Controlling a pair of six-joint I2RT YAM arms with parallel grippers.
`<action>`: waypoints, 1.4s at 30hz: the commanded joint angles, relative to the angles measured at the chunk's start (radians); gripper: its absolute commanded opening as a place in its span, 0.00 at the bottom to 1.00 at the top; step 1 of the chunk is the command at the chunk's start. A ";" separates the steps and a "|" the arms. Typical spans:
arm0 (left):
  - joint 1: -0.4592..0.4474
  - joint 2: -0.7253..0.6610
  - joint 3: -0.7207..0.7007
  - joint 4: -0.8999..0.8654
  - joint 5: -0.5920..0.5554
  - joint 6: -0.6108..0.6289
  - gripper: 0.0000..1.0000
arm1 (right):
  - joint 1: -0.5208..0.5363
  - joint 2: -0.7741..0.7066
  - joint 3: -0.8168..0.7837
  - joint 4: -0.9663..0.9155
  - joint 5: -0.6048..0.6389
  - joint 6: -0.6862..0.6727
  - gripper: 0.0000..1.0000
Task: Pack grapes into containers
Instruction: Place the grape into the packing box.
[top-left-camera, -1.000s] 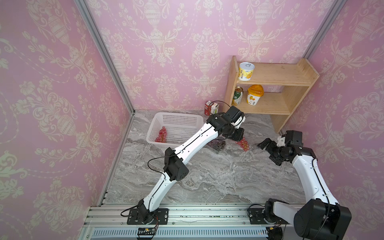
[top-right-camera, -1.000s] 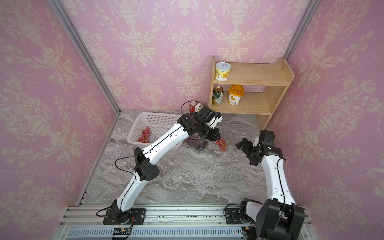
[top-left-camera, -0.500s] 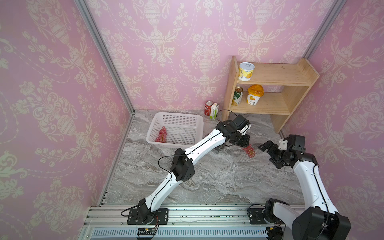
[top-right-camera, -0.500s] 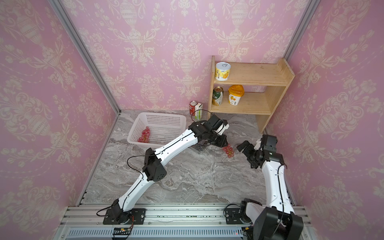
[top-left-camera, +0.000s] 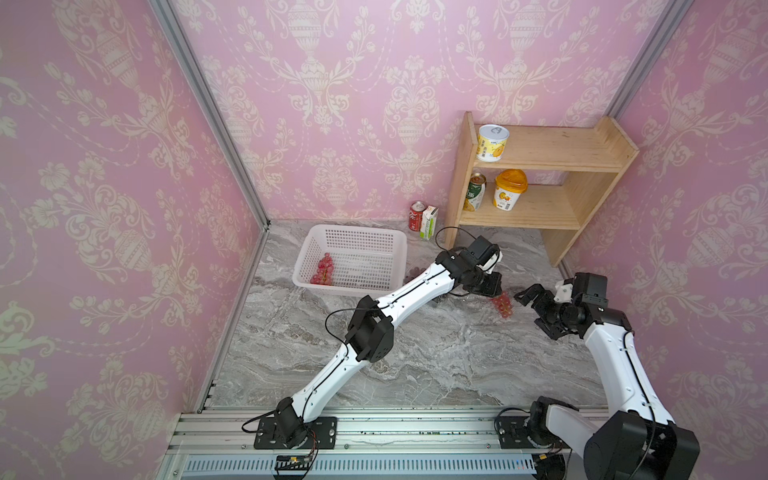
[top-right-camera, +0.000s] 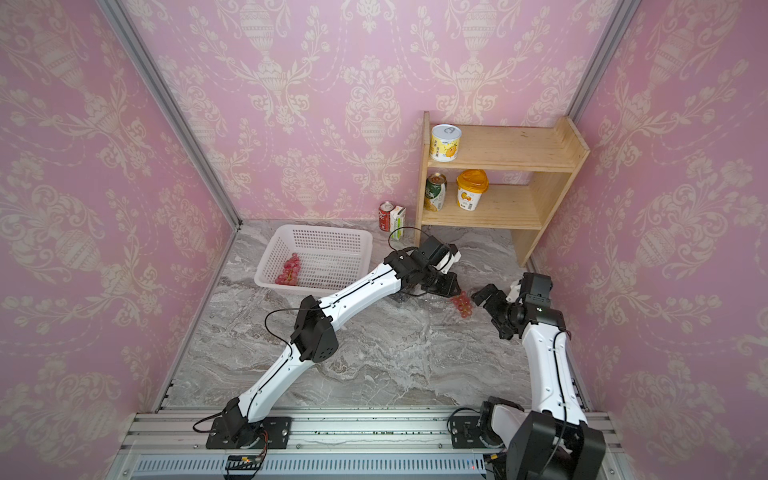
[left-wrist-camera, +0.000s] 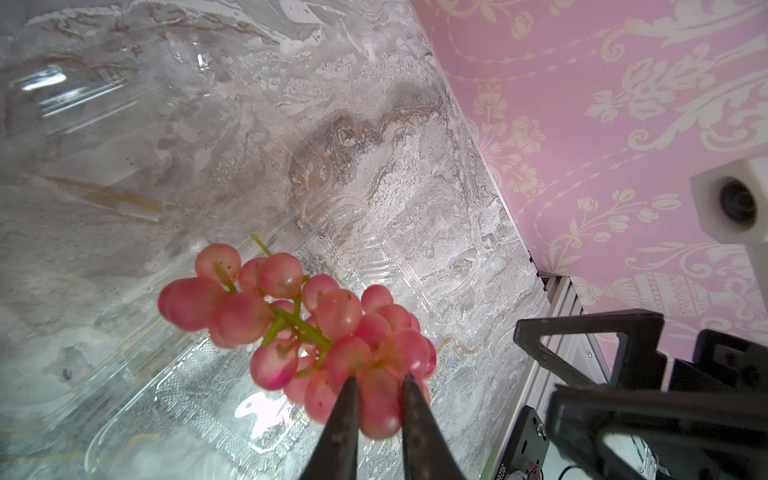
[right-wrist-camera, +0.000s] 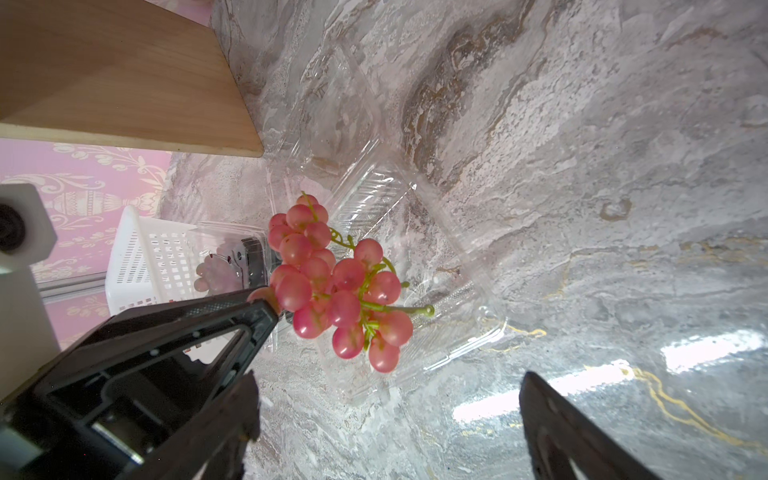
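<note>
— Near the foot of the wooden shelf (top-left-camera: 552, 143), what is the left gripper (left-wrist-camera: 379, 384) doing?

— Its two fingers are pressed close together on the pink bunch (left-wrist-camera: 316, 320). They pinch a grape or two at the edge of the cluster, and the green stalks point away from them.

— And where is that bunch?

— It hangs over the open clear box (left-wrist-camera: 174, 386) on the marble table (top-left-camera: 436, 361). The right wrist view agrees: the bunch is over one half of the box, and the other half lies folded open beside it, toward the shelf. Whether the lowest grapes touch the plastic, I cannot tell.

— The right gripper (top-left-camera: 535, 312)?

— Spread wide, with nothing between its fingers. In both top views it sits just beside the bunch, on the side away from the basket (top-left-camera: 353, 232).

— Any other grapes about?

— A second pink bunch (top-left-camera: 324, 270) lies in a corner of the white basket, well apart from both arms. In the right wrist view, another clear box (right-wrist-camera: 220, 241) shows behind the left gripper, close to the basket. It has purplish grapes (right-wrist-camera: 210, 270) inside, blurred by the plastic.
</note>
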 joint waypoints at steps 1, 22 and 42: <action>-0.001 0.017 -0.027 0.028 0.038 -0.026 0.22 | -0.004 0.001 -0.012 0.009 -0.008 0.007 0.99; 0.105 -0.305 -0.136 -0.083 -0.120 0.106 0.66 | 0.084 0.032 0.105 -0.008 0.024 -0.012 0.99; 0.608 -0.905 -0.914 -0.010 -0.258 0.225 0.99 | 0.482 0.649 0.638 -0.048 0.092 -0.182 0.99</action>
